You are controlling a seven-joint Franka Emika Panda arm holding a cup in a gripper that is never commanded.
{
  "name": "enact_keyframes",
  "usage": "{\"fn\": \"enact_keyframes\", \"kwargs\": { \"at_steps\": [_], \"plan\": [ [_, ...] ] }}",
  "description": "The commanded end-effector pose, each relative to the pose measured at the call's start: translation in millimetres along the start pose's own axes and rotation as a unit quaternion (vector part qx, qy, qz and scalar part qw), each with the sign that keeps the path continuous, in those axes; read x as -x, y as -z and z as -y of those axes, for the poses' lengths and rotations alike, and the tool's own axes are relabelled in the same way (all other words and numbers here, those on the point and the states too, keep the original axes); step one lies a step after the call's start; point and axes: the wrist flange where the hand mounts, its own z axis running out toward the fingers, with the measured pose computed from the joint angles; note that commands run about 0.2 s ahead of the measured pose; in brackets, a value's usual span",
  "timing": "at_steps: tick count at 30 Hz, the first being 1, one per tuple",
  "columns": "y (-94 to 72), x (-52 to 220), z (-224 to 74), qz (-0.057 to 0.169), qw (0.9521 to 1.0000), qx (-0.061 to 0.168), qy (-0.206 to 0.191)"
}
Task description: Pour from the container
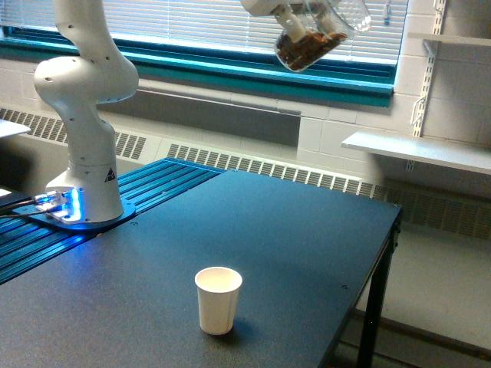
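The gripper (pixel 288 17) is clamped on the container (pixel 314 34), high above the table (pixel 307 253). It tilts, mouth upward toward the exterior view's right. 1 paper cup (pixel 218 299) stands far below the jaws, off toward the exterior view's left.

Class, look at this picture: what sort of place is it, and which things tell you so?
Probably a lab in an institutional building: a robot arm bolted by a dark table, painted block walls, window blinds and bare wall shelves.
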Motion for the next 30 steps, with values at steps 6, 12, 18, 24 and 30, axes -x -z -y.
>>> {"fn": "enact_keyframes", "kwargs": {
  "at_steps": [6,12,18,24,30],
  "plan": [
    [34.9,-9.1,-25.0,-0.022,0.9993,-0.015,-0.028],
    [51.9,-10.7,-32.0,-0.03,0.9986,-0.027,-0.033],
    [37.3,-5.2,-41.3,-0.017,0.9991,-0.016,-0.036],
    [22.5,0.4,-49.5,-0.004,0.9991,-0.009,-0.042],
    [8.0,6.8,-57.2,0.009,0.9989,-0.001,-0.046]
  ]
}}
